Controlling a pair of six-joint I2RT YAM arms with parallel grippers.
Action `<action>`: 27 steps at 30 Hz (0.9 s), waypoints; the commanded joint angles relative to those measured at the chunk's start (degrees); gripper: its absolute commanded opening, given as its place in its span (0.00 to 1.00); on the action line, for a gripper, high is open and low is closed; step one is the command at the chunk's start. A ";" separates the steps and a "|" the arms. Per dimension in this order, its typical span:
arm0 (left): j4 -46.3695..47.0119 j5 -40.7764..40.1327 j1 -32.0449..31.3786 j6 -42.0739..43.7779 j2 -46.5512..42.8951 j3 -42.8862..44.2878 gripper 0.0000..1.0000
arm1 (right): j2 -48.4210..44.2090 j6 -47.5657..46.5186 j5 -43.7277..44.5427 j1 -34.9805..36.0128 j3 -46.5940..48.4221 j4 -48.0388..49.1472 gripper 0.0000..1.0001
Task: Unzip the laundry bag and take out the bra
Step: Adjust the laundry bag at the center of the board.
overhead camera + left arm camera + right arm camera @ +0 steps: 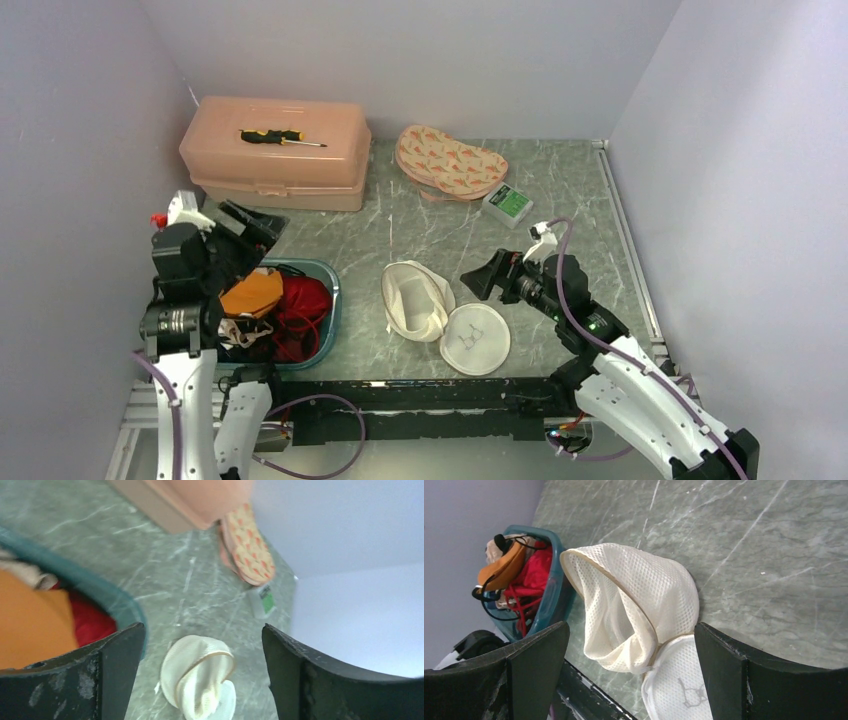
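The white mesh laundry bag [420, 298] lies open mid-table, its round flap [476, 338] folded out flat toward the near edge. The red bra [305, 305] rests in the teal basket [333, 290] at the left, among other clothes. My left gripper [250, 228] hangs open and empty over the basket's far-left rim. In its wrist view the left gripper [204, 645] frames the bag [195, 675], and red fabric [90, 620] shows at the left. My right gripper [480, 278] stands open and empty just right of the bag. Its wrist view shows the right gripper [631, 645], the bag [639, 595] and the bra [531, 575].
A pink toolbox [275, 150] with a screwdriver [280, 137] on its lid stands at the back left. A patterned pouch [450, 162] and a small green-faced box [508, 203] lie at the back. An orange garment [252, 293] and black cords lie in the basket.
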 commanded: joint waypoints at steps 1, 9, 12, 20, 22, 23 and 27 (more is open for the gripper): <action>8.85 11.15 -3.61 4.05 5.02 1.93 0.94 | 0.04 -4.06 0.88 -0.09 0.47 -0.77 0.99; 9.67 -18.90 -47.12 9.08 26.48 9.24 0.94 | 8.52 -5.42 -7.32 0.06 -2.51 9.27 0.94; 9.27 -20.93 -48.41 9.72 30.48 9.28 0.94 | 12.26 -5.87 -9.13 1.33 -2.83 13.59 0.92; 16.54 -19.63 -48.44 5.71 31.18 -3.67 0.83 | 24.20 -6.20 -2.13 7.94 -1.33 17.81 0.85; 19.40 -17.86 -48.42 4.40 31.20 -6.89 0.82 | 27.11 -6.23 -2.17 8.37 -1.00 18.63 0.81; 21.23 -16.53 -48.42 3.99 31.53 -8.07 0.81 | 28.25 -6.16 -2.03 8.65 -0.85 19.14 0.79; 25.40 -12.84 -48.41 2.94 33.99 -10.96 0.76 | 31.36 -5.61 -1.37 9.08 -0.47 20.12 0.66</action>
